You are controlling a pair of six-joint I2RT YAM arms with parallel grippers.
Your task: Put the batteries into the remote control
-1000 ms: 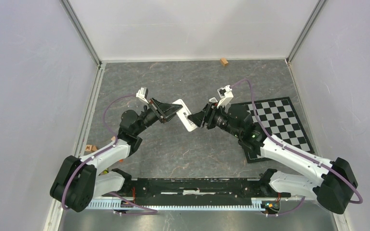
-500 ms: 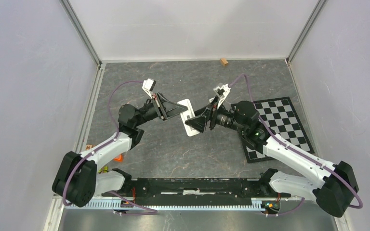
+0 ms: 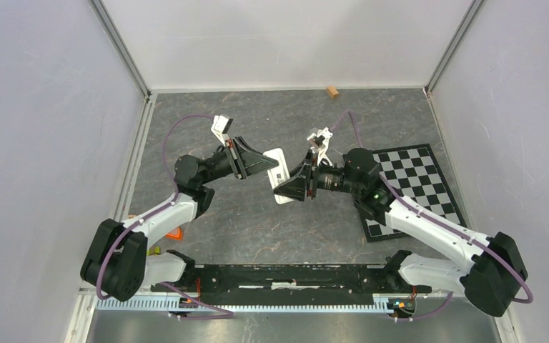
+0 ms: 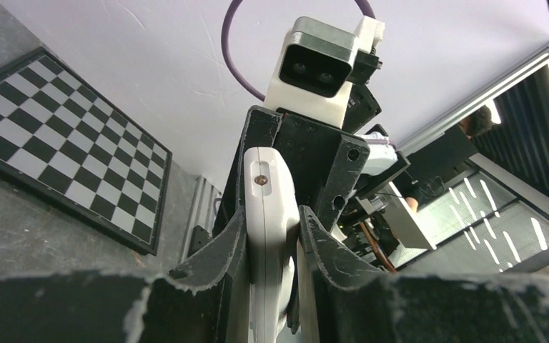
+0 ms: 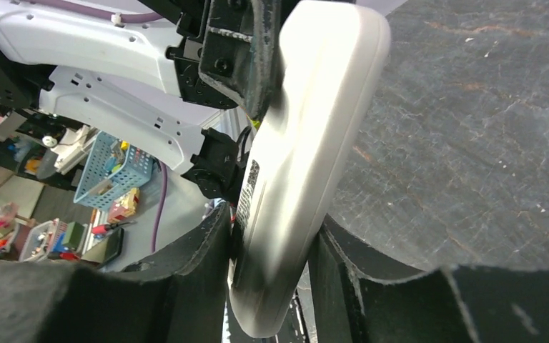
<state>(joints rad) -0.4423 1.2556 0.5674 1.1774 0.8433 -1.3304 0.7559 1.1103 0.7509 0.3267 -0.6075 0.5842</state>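
Note:
The white remote control [image 3: 279, 176] is held off the table between the two arms, mid-scene. My left gripper [image 3: 267, 165] is shut on its upper end, and my right gripper [image 3: 291, 189] is closing on its lower end. In the left wrist view the remote [image 4: 269, 207] stands edge-on between the black fingers [image 4: 216, 251] of the left gripper [image 4: 271, 232], with the right arm's camera behind it. In the right wrist view the white remote [image 5: 314, 136] is between the right gripper's fingers. No batteries are in view.
A black-and-white chequered mat [image 3: 418, 179] lies on the table at the right, under the right arm. A small wooden block [image 3: 333, 91] lies at the back wall. An orange item [image 3: 175, 233] lies near the left arm's base. Walls enclose three sides.
Both wrists have turned while only the left gripper holds the remote. The left wrist rose and shifted right. The right gripper rose, and the remote tilted with them.

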